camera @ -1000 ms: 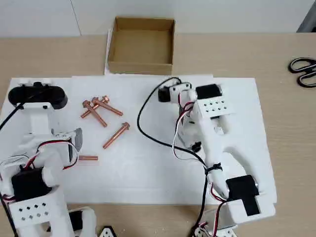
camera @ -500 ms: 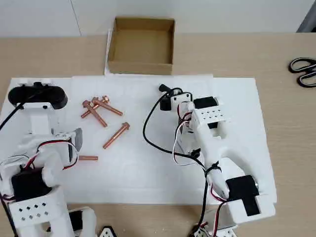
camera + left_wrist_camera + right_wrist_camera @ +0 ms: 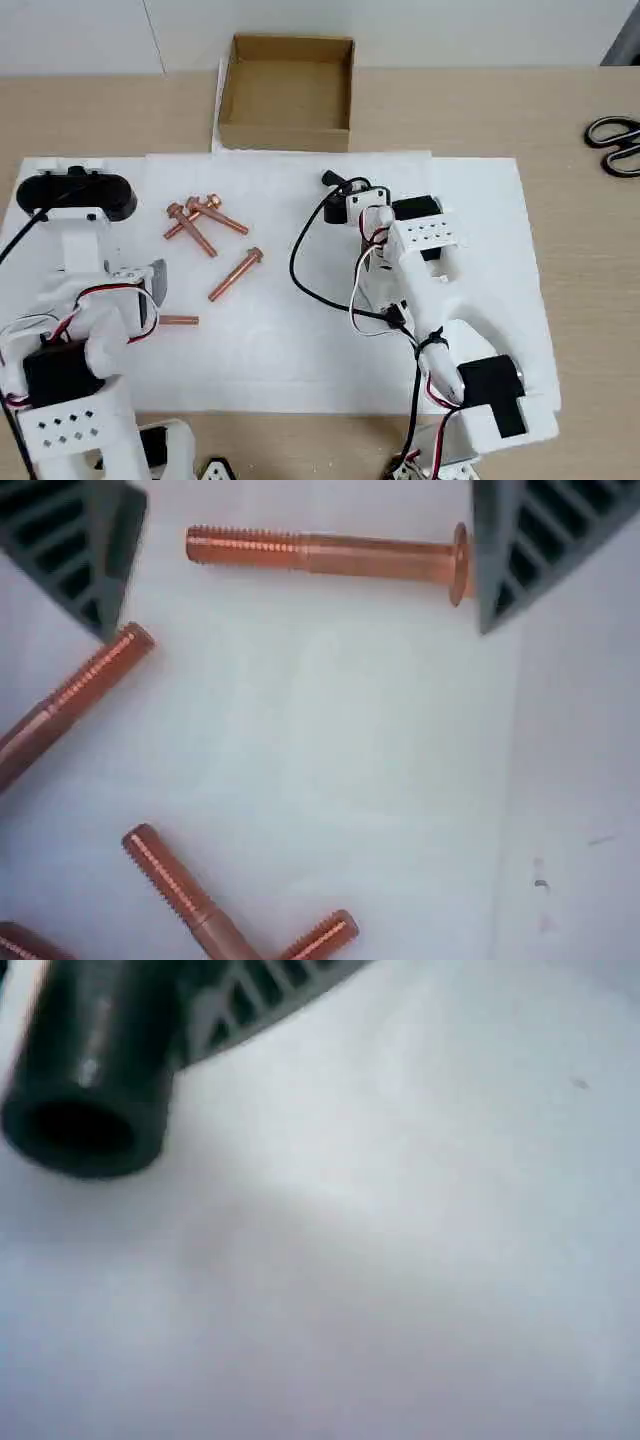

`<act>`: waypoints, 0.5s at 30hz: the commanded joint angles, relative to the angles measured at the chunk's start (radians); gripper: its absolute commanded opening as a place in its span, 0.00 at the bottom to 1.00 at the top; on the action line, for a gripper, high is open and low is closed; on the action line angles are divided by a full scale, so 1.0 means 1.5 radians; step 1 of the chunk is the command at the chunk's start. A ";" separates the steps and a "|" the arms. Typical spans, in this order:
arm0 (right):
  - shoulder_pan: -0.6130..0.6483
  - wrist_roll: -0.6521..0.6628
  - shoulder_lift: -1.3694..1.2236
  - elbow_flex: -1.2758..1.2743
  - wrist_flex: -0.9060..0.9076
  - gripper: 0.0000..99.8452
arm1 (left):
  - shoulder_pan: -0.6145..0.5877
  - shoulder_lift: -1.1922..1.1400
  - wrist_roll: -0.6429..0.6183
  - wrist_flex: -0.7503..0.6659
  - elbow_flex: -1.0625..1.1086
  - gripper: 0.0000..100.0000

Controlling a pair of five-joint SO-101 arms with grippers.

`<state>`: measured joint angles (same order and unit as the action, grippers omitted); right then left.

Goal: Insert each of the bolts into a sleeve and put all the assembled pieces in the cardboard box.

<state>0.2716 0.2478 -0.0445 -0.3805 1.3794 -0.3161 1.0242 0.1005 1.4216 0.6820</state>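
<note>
The left gripper (image 3: pixel 295 620) is seen spread wide over the white sheet (image 3: pixel 400 780), one bolt (image 3: pixel 320 555) lying between its jaws (plain from the wrist; from above the jaws are hard to make out). A black sleeve (image 3: pixel 85 1080) is clamped in the right gripper (image 3: pixel 338 185), held over the sheet, well apart from the cardboard box (image 3: pixel 287 90).

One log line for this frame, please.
left gripper open over loose bolts | right gripper shut on sleeve | cardboard box empty | no bolt sleeved yet
</note>
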 commanded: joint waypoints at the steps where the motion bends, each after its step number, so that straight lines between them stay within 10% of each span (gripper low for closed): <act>1: -0.005 -0.005 -0.029 0.006 -0.008 0.12 | -0.002 0.000 0.001 0.003 -0.003 0.22; 15: -0.004 0.000 -0.075 0.006 -0.037 0.07 | -0.002 0.000 0.001 0.002 -0.003 0.22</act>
<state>0.2716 0.2478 -0.1458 -0.3744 1.3502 -0.3161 1.0242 0.1005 1.4216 0.6820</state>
